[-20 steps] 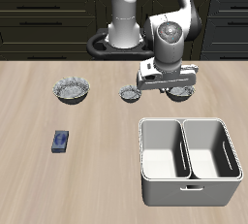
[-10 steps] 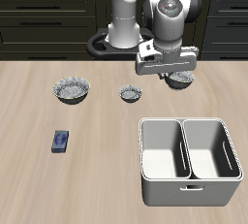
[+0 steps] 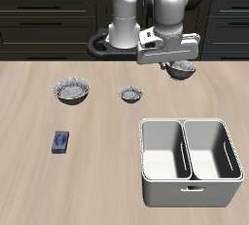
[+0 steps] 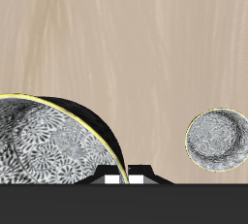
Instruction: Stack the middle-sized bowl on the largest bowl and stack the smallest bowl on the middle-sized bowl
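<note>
My gripper [image 3: 181,63] is shut on the rim of the middle-sized bowl [image 3: 182,70], a grey-white speckled bowl that hangs above the table near its back edge. The wrist view shows that bowl [image 4: 53,145] very close, with its yellowish rim against the fingers. Below on the wood stands the smallest bowl [image 3: 131,94], which the wrist view also shows [image 4: 217,141] as a small round dish. The largest bowl [image 3: 73,92] stands alone farther along the same row, on the far side of the smallest bowl from my gripper.
A white bin with two compartments [image 3: 190,161] stands near the table's front edge. A small blue block [image 3: 61,142] lies in front of the largest bowl. A dark round plate [image 3: 101,42] sits at the robot's base.
The gripper has risen from the table with the middle-sized bowl in it, lifting it well above the surface. The other two bowls have not moved.
</note>
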Motion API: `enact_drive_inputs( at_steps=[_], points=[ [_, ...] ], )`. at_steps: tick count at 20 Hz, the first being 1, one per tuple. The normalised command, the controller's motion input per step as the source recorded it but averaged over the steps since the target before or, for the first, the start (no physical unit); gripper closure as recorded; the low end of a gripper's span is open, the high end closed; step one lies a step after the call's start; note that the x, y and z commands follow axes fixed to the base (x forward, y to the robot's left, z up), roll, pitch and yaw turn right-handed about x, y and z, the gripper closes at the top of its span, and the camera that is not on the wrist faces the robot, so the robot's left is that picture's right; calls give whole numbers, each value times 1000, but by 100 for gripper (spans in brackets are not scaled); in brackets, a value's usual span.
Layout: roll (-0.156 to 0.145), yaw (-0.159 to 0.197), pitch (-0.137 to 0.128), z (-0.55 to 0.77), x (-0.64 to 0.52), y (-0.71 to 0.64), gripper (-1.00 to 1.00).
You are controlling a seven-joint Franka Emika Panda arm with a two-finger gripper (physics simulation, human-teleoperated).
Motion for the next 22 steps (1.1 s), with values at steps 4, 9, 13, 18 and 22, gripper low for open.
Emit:
enact_drive_inputs(
  at_steps=[4, 9, 13, 18, 22],
  points=[
    [51, 15, 12, 44, -15, -64, 100],
    [-27, -11, -8, 122, 29, -307, 100],
    [2, -11, -12, 154, -54, -244, 100],
    [-24, 2, -17, 105, -34, -274, 100],
    [-22, 18, -9, 63, -14, -384, 100]
  ],
)
